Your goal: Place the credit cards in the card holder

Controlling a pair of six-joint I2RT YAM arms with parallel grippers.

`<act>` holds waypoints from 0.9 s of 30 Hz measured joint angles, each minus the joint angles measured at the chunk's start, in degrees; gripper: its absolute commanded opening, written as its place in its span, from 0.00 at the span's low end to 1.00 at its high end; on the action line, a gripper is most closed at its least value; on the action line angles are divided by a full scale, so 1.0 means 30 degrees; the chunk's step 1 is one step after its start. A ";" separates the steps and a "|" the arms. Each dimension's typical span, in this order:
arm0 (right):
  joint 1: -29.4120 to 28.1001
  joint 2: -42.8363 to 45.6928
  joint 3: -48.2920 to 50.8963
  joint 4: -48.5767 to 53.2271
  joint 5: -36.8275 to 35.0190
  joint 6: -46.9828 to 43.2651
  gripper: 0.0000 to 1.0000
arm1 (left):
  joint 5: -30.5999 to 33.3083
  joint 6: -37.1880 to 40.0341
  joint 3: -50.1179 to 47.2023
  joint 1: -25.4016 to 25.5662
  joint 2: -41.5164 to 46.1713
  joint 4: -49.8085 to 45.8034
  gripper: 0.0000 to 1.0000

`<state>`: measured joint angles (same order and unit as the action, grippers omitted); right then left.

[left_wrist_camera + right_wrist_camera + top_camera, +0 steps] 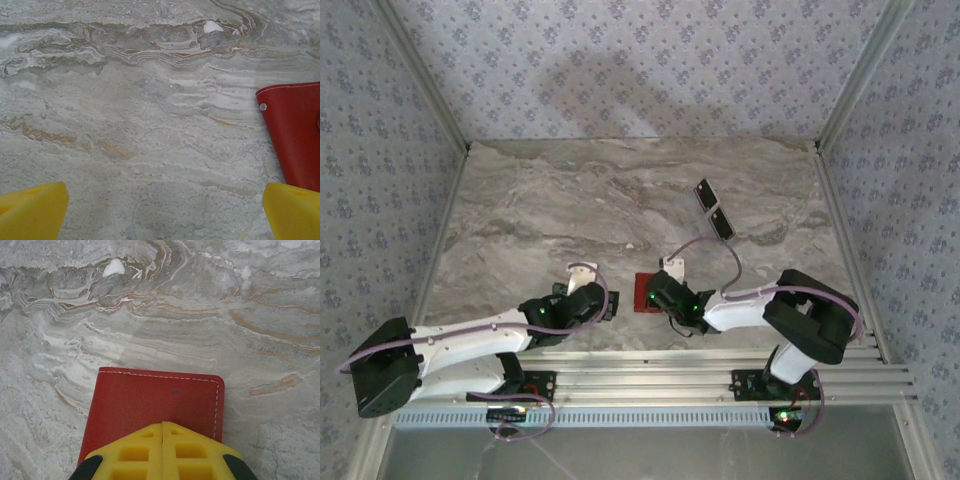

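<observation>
Right wrist shows the right gripper [162, 426] clenched over the closed card holder [150, 400]; left gripper [162, 206] splayed wide.

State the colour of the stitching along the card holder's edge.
White stitching on the red card holder, clearest in the right wrist view.

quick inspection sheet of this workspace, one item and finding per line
surface: marble table, level
job's things: red card holder lying flat near the middle; two black cards flat at far right, apart from it
clutter: nothing seen
grippers: left gripper open beside the holder; right gripper shut over its near edge, contact unclear
cables: lilac cable along each arm
surroundings: patterned walls, aluminium rails
</observation>
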<state>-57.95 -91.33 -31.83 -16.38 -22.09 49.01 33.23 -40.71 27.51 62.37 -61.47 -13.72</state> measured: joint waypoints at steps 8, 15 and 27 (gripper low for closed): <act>0.1020 0.0772 -0.0153 0.1399 0.1537 -0.1596 0.00 | -0.0073 0.0073 0.0022 0.0000 -0.0175 0.0138 1.00; 0.1100 0.1071 -0.0087 0.1479 0.1756 -0.2368 0.00 | -0.0095 0.0073 0.0022 0.0000 -0.0189 0.0146 1.00; 0.1486 0.2579 -0.0051 0.4269 0.1749 -0.3650 0.00 | -0.0350 0.0073 0.0029 0.0000 -0.0699 0.0386 1.00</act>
<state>-53.49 -83.59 -31.99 -3.57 -16.84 38.06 32.18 -40.49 27.59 62.37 -63.57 -12.56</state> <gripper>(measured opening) 0.066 0.997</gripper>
